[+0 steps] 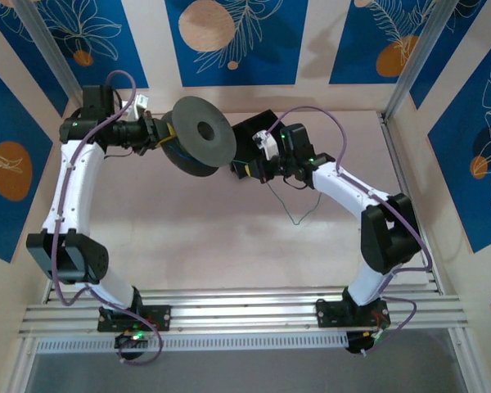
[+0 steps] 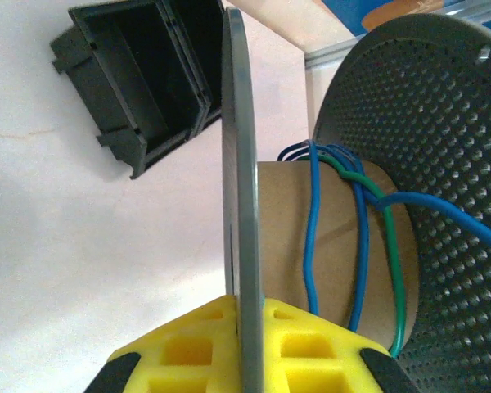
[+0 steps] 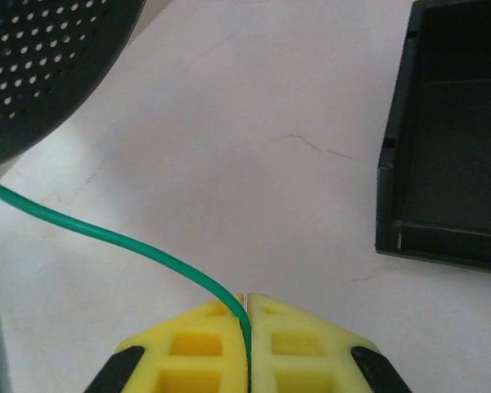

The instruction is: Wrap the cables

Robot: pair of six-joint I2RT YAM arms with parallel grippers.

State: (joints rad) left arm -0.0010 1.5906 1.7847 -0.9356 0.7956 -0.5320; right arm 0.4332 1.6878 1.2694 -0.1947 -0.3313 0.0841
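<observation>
A grey spool (image 1: 203,131) is held up on its side above the table. My left gripper (image 2: 250,309) is shut on the thin edge of one spool flange (image 2: 239,164). Blue cables (image 2: 313,229) and a green cable (image 2: 390,246) are wound around the cardboard core (image 2: 282,237), next to the perforated flange (image 2: 442,164). My right gripper (image 3: 247,301) is shut on the green cable (image 3: 106,233), which runs left toward the spool (image 3: 41,57). From above, the left gripper (image 1: 157,133) is left of the spool and the right gripper (image 1: 247,170) is to its right. A loose green cable (image 1: 299,214) trails on the table.
A black open bin (image 1: 258,131) stands just behind the right gripper, seen at the right edge in the right wrist view (image 3: 450,147) and at the upper left in the left wrist view (image 2: 139,82). Walls enclose the pale table (image 1: 229,246) on three sides.
</observation>
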